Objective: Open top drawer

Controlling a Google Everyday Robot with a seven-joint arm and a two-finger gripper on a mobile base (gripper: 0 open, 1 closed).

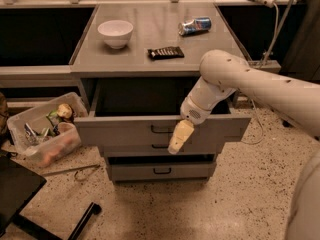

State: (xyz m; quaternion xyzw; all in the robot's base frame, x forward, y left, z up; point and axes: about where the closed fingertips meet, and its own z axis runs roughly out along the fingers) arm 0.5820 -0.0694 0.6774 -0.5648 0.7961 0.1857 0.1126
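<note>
The top drawer [120, 132] of the grey cabinet is pulled partly out, and its dark interior [140, 96] shows under the counter. Its small black bar handle [161, 129] is at the centre of the front. My gripper [178, 139], cream-coloured at the end of the white arm [260, 86], hangs down in front of the drawer front. It is just right of the handle and its tip reaches the second drawer [130, 150]. It does not hold the handle. The bottom drawer [160, 171] is shut.
On the counter [150, 39] stand a white bowl [115, 32], a lying soda can [194, 25] and a black snack bar [165, 52]. A clear plastic bin [42, 131] of odds and ends sits on the floor at left. A black frame [20, 194] lies at bottom left.
</note>
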